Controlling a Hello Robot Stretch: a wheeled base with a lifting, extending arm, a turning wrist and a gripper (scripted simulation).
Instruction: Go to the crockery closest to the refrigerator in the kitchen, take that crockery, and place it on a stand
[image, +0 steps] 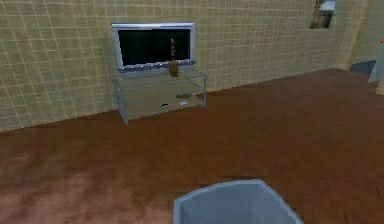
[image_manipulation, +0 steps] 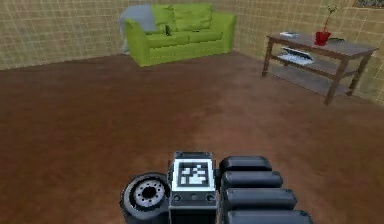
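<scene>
Close by sits a grey bin (image: 235, 206). You cannot tell if your claw (image_manipulation: 147, 197) holds anything. A glass stand (image: 160, 96) is by the far wall (image: 60, 60).

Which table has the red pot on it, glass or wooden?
The wooden table at the arm side view's right: a red plant pot stands on it. The glass stand in the forward view carries a television instead.

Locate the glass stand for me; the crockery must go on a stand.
The glass stand sits left of the forward view's middle, against the yellow tiled wall, beneath the television.
</scene>
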